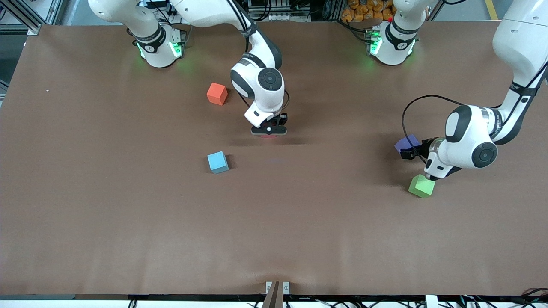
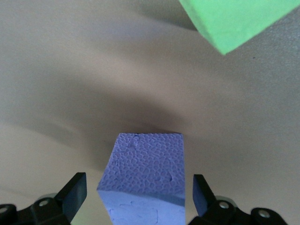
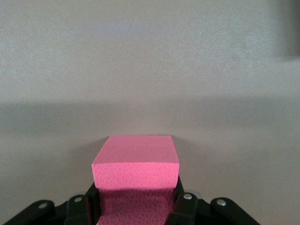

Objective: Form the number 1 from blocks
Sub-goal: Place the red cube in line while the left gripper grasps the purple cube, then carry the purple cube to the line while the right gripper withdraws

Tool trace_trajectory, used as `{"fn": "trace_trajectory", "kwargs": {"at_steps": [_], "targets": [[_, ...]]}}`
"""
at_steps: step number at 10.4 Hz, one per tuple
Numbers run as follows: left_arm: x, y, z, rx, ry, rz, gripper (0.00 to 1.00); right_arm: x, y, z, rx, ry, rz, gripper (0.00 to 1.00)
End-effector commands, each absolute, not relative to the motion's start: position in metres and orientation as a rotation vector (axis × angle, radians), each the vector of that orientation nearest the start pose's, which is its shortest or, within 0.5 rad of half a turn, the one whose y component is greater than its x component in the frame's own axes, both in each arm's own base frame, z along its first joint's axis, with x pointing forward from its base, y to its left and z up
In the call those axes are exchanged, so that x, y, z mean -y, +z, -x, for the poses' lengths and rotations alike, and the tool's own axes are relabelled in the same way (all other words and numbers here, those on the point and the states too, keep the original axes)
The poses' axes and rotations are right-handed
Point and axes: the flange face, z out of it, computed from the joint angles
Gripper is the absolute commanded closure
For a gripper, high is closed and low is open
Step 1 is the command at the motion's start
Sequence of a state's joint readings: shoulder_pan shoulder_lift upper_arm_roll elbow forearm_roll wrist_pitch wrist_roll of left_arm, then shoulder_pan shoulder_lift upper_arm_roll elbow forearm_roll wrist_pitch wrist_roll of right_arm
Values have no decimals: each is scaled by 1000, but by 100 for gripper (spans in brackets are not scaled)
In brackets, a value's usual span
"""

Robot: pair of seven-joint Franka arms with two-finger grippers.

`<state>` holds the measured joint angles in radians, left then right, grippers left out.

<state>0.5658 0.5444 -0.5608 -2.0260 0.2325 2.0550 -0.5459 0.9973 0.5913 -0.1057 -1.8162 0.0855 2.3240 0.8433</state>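
My right gripper (image 1: 269, 131) is low over the middle of the table, shut on the red block (image 3: 136, 161), which shows vivid pink in the right wrist view. Only a red sliver (image 1: 268, 135) of it shows under the hand in the front view. My left gripper (image 1: 409, 152) is open at table height toward the left arm's end. The purple block (image 2: 145, 173) stands between its fingers (image 2: 75, 193) with a gap on each side. The lime green block (image 1: 421, 186) lies just nearer the front camera than the purple block (image 1: 405, 143). The two light pink blocks are out of view.
An orange cube (image 1: 217, 93) lies beside the right arm's hand, toward the right arm's end. A light-blue cube (image 1: 218, 162) sits nearer the front camera than it. The brown table (image 1: 128, 222) stretches wide around them.
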Motion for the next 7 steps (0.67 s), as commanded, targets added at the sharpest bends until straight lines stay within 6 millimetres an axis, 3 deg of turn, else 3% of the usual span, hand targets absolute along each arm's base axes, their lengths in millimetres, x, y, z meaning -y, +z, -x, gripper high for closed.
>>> {"fn": "trace_trajectory", "kwargs": {"at_steps": [1,3,5,6,7], "targets": [[-8,184,-548,630,685,3025,41,-489,196,-391,-5,124,3240,86],[-1,184,-551,611,680,3031,95,-493,199,-392,-11,120,3228,88],[19,202,-565,521,621,3068,100,-495,203,-394,-12,108,3218,90],[21,217,-575,462,577,3095,100,-496,204,-395,-18,106,3213,91],[36,238,-587,406,515,3128,100,-498,204,-392,-11,107,3213,91]]}}
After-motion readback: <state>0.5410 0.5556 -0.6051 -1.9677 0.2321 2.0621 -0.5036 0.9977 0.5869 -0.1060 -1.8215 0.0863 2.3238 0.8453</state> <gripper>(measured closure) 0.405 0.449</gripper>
